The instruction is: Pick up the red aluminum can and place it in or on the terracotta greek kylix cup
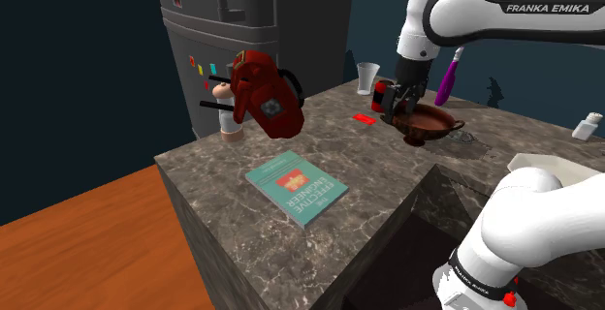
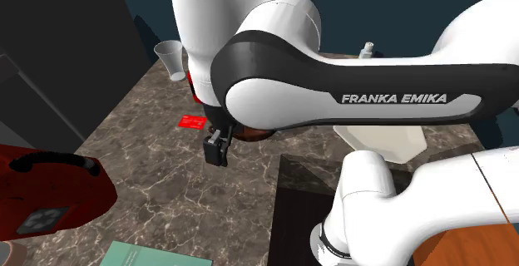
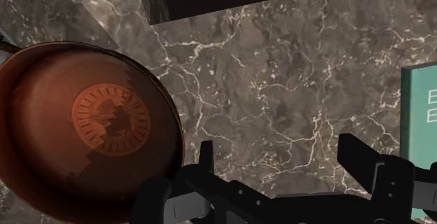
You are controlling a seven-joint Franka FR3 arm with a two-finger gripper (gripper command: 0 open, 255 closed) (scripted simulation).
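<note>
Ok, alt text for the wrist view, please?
The open black pincer, holding nothing, hangs over a dark marbled counter beside a reddish-brown kylix cup with a round medallion in its bowl. A teal book lies nearby.

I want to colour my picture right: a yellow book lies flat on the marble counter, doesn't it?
Not quite. The book is teal, not yellow. It does lie flat on the marble counter. The shoulder view shows this.
</note>
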